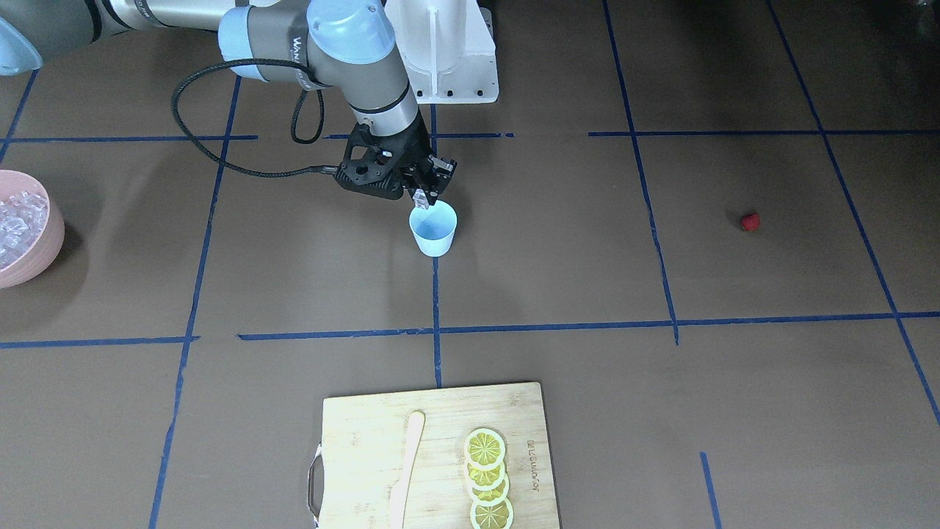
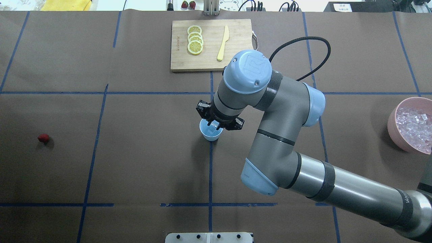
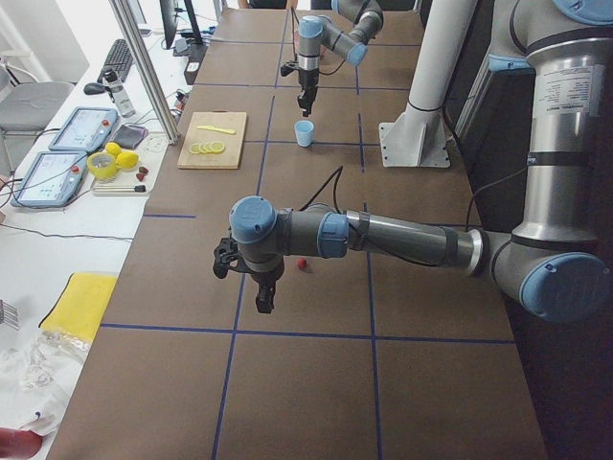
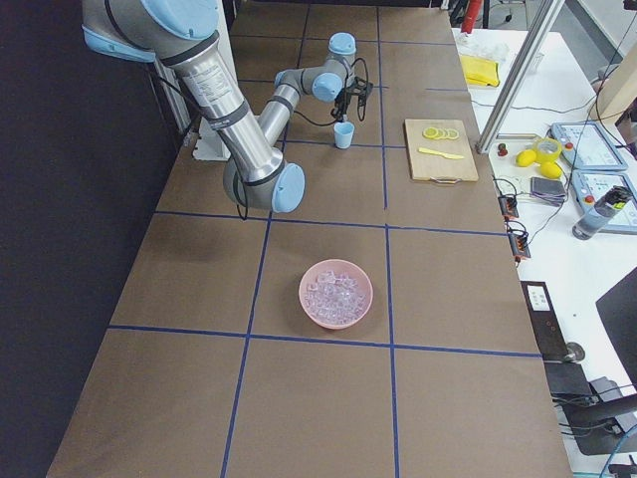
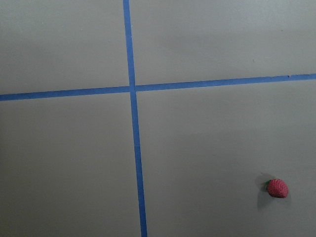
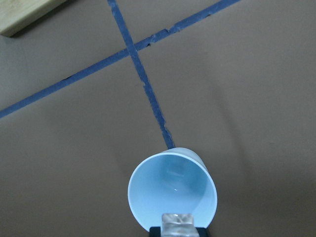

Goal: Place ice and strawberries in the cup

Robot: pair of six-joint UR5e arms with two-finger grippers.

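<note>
On the tabletop (image 2: 135, 162), at far right, one pink bowl (image 2: 394, 133) heaped with ice (image 2: 413, 123), too many pieces to count. For the left tool (image 3: 265, 307), opening impossible to tell: seen only from the side, hanging near the strawberry (image 2: 43, 137) but apart from it. Just above the cup (image 1: 435, 234), at centre, the right tool (image 1: 424, 197) closed on a single cube (image 6: 177, 223). One cup only: light, thin, probably easy to tip, so best fed from above. Well left of it, one strawberry: tiny, likely to roll; pinch across the middle. Cube: hard, probably slick; grip squarely on flat faces.
</note>
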